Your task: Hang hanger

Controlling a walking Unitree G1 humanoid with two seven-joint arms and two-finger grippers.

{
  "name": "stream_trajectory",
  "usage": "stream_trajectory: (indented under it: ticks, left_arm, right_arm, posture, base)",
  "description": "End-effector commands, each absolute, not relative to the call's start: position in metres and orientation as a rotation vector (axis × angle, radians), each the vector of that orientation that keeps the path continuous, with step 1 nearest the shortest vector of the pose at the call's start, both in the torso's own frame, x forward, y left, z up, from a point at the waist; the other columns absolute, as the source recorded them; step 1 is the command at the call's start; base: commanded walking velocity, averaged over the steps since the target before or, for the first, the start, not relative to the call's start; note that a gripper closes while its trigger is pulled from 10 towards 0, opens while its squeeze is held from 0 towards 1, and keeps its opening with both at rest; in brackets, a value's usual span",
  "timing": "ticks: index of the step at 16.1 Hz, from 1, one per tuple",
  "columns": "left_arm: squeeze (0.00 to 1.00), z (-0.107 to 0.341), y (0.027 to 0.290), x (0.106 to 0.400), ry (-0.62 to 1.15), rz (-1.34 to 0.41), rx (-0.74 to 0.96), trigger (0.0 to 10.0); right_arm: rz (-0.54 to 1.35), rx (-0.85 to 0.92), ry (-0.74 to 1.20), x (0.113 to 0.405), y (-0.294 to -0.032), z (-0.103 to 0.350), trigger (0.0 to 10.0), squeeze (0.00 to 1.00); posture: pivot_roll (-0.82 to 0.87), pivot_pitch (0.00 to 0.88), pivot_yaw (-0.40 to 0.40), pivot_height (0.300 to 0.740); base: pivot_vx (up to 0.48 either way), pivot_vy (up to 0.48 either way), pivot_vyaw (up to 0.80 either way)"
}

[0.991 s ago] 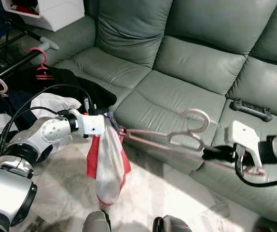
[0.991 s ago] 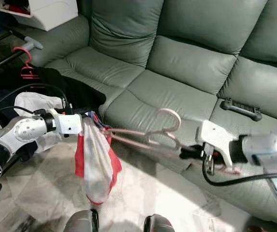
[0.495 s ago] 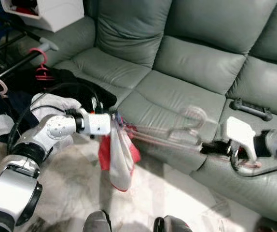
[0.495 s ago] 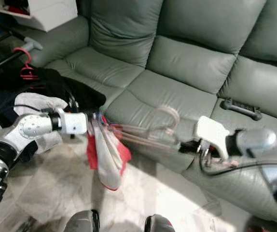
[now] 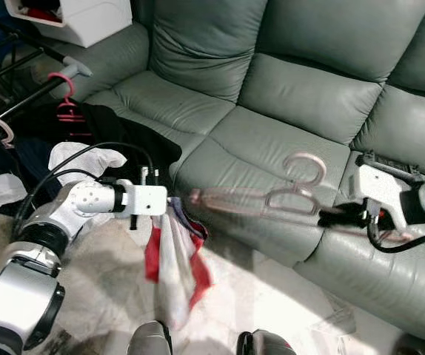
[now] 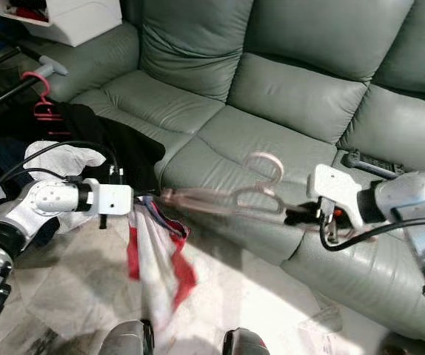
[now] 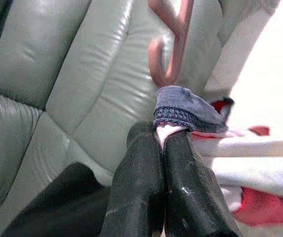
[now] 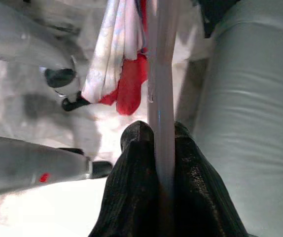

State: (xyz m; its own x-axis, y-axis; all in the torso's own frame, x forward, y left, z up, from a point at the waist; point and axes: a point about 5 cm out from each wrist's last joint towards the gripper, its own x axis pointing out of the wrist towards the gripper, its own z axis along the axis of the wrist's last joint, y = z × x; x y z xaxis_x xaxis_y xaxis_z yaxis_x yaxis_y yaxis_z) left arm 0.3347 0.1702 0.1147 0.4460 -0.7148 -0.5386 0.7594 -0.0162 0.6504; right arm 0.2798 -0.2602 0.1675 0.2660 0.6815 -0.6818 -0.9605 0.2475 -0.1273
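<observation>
A pale pink hanger point(image 5: 286, 198) lies level in the air in front of the sofa, hook point(image 5: 305, 166) upward. My right gripper point(image 5: 329, 218) is shut on its right arm, and the pink bar point(image 8: 159, 98) runs between the black fingers. My left gripper point(image 5: 169, 203) is shut on the blue-grey collar point(image 7: 186, 106) of a red and white garment point(image 5: 172, 259), which droops toward the floor. The hanger's left end point(image 7: 171, 44) sits just beyond that collar. Whether it is inside the garment cannot be told.
A grey leather sofa point(image 5: 294, 96) fills the back, with black clothing point(image 5: 124, 137) and a white cloth point(image 5: 83, 157) hanging in front of its left end. A drying rack with pink hangers point(image 5: 63, 96) stands at the left. A black object point(image 5: 390, 166) lies on the right seat.
The right gripper has carried the hanger to the right and slightly up. The garment has swung and now hangs lower and narrower under the left gripper.
</observation>
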Motion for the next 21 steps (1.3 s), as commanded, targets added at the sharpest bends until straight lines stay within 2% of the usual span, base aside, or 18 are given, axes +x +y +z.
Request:
stream_trajectory:
  ticks: [1, 5, 9, 12, 16, 18, 19, 21]
  left_arm:
    - [0.00, 0.123, 0.169, 0.337, 0.014, -1.159, 1.062, 10.0]
    - [0.00, 0.131, 0.154, 0.335, -0.035, -1.215, 1.009, 10.0]
    - [0.00, 0.150, 0.142, 0.336, -0.134, -1.216, 0.977, 10.0]
    - [0.00, 0.158, 0.138, 0.334, -0.186, -1.212, 0.981, 10.0]
    - [0.00, 0.167, 0.133, 0.331, -0.211, -1.204, 0.957, 10.0]
    - [0.00, 0.169, 0.138, 0.339, -0.222, -1.099, 0.997, 10.0]
    - [0.00, 0.171, 0.147, 0.349, -0.205, -0.979, 1.041, 10.0]
    - [0.00, 0.172, 0.155, 0.357, -0.166, -0.885, 1.022, 10.0]
  right_arm:
    - [1.237, -0.609, 0.561, 0.281, -0.258, 0.170, 10.0, 0.00]
    - [1.257, -0.591, 0.593, 0.284, -0.256, 0.158, 10.0, 0.00]
    - [1.195, -0.609, 0.546, 0.288, -0.252, 0.142, 10.0, 0.00]
    - [1.196, -0.588, 0.557, 0.281, -0.251, 0.129, 10.0, 0.00]
    - [1.099, -0.617, 0.512, 0.285, -0.250, 0.114, 10.0, 0.00]
    - [1.133, -0.621, 0.521, 0.279, -0.247, 0.111, 10.0, 0.00]
    - [1.164, -0.611, 0.519, 0.275, -0.245, 0.114, 10.0, 0.00]
    - [1.183, -0.596, 0.502, 0.272, -0.244, 0.120, 10.0, 0.00]
  posture:
    - [-0.08, 0.111, 0.000, 0.740]
    - [-0.09, 0.110, -0.001, 0.740]
    - [-0.08, 0.109, -0.005, 0.740]
    - [-0.07, 0.109, -0.006, 0.740]
    - [-0.07, 0.104, -0.013, 0.740]
    - [-0.07, 0.105, -0.016, 0.740]
    - [-0.07, 0.107, -0.017, 0.740]
    - [-0.08, 0.109, -0.015, 0.740]
  base:
    - [0.000, 0.000, 0.00]
    - [0.000, 0.000, 0.00]
    - [0.000, 0.000, 0.00]
    - [0.000, 0.000, 0.00]
    - [0.000, 0.000, 0.00]
    - [0.000, 0.000, 0.00]
    - [0.000, 0.000, 0.00]
    - [0.000, 0.000, 0.00]
